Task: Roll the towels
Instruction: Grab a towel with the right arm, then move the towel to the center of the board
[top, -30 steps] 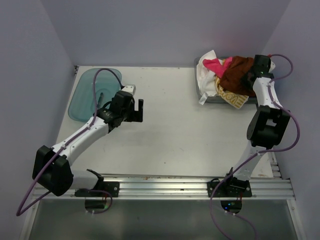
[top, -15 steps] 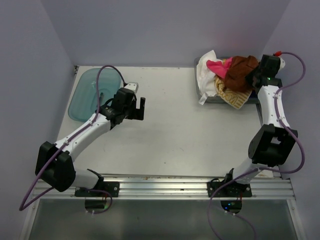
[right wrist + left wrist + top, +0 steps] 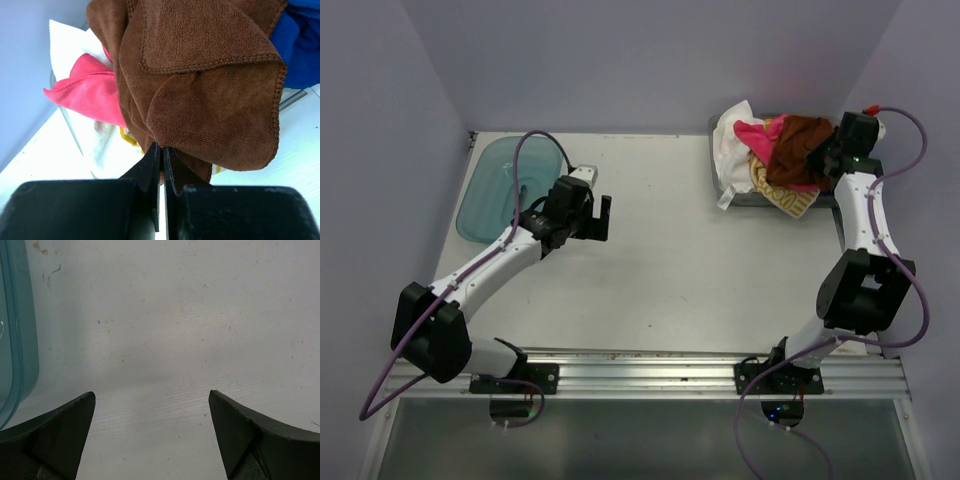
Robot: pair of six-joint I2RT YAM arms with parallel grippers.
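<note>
A pile of towels lies in a grey bin (image 3: 732, 190) at the back right: a rust-brown towel (image 3: 798, 145) on top, a hot pink one (image 3: 752, 133), a white one (image 3: 730, 150) and a yellow-and-white one (image 3: 785, 198). My right gripper (image 3: 823, 152) is shut on a fold of the rust-brown towel (image 3: 210, 85) and holds it up over the pile. The pink towel (image 3: 90, 92), the white towel (image 3: 95, 140) and a blue towel (image 3: 302, 45) show behind it. My left gripper (image 3: 597, 218) is open and empty above bare table (image 3: 165, 340).
A translucent teal tray (image 3: 492, 185) stands at the back left, its rim (image 3: 20, 340) just left of my left gripper. Lavender walls close in the back and both sides. A metal rail (image 3: 700, 365) runs along the near edge.
My right arm has risen and swung toward the back right, lifting the rust-brown towel off the pile. My left arm has shifted slightly.
</note>
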